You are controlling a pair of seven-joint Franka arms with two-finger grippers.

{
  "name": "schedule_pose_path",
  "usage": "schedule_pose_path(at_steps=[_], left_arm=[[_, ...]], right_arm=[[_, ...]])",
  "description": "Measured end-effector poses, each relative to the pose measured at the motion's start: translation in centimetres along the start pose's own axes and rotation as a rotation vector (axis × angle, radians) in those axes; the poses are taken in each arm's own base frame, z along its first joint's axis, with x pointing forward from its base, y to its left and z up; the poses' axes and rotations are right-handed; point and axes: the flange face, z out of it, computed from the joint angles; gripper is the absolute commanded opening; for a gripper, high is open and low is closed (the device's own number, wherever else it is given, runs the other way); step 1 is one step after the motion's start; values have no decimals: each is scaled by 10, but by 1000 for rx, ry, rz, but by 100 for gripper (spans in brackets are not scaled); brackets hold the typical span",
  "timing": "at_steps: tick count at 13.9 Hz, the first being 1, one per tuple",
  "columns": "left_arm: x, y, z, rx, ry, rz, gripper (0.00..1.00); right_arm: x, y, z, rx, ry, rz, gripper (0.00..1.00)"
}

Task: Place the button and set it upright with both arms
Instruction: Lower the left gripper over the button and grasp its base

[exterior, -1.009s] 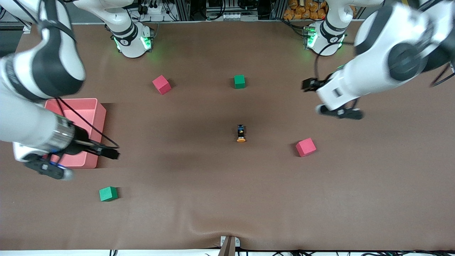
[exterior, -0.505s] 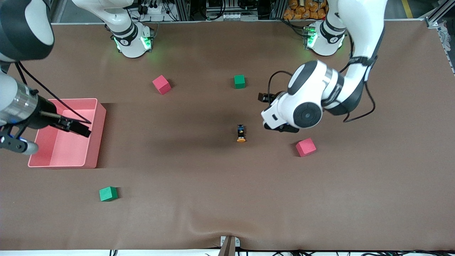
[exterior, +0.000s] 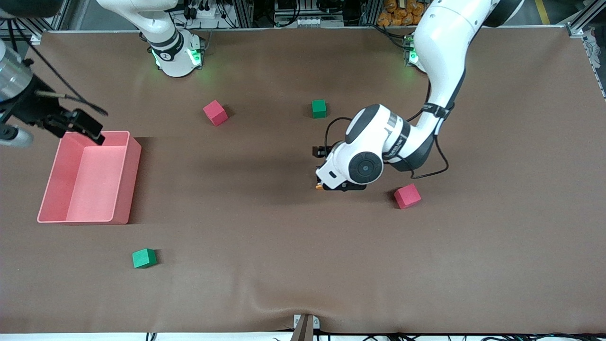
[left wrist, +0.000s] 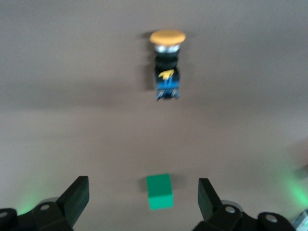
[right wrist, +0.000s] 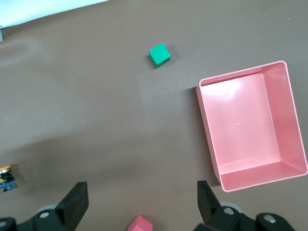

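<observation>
The button (left wrist: 166, 65) lies on its side on the brown table, orange cap toward the front camera. In the front view only a sliver of its cap (exterior: 319, 186) shows beside the left arm's hand. My left gripper (exterior: 337, 185) hangs well above the table near the button, and in the left wrist view the left gripper (left wrist: 143, 198) is open and empty, with the button lying off from its fingertips. My right gripper (exterior: 13, 135) is up by the pink bin's end nearest the robots' bases. In the right wrist view it (right wrist: 140, 199) is open and empty, and the button (right wrist: 6, 179) shows at the frame's edge.
A pink bin (exterior: 135, 161) stands at the right arm's end, also in the right wrist view (right wrist: 207, 125). A green cube (exterior: 319, 108) and a red cube (exterior: 215, 112) lie nearer the bases. A red cube (exterior: 407, 196) lies beside the left hand. A green cube (exterior: 144, 258) lies near the front.
The left arm has swung in from the left arm's end and come over the button. The right arm has drawn back from the bin's near corner toward the bases.
</observation>
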Motion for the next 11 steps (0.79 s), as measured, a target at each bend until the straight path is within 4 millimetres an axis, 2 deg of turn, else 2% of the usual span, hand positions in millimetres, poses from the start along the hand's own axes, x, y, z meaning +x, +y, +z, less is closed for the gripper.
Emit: schedule_pose_path(at_steps=[2, 5, 11], left_arm=[[12, 4, 13, -25, 28, -6, 100], [28, 7, 30, -52, 50, -16, 100], [49, 6, 52, -63, 66, -22, 100]], right_arm=[[-8, 6, 0, -3, 8, -29, 100], [-4, 11, -3, 2, 30, -43, 100], [12, 18, -20, 12, 76, -111, 100]])
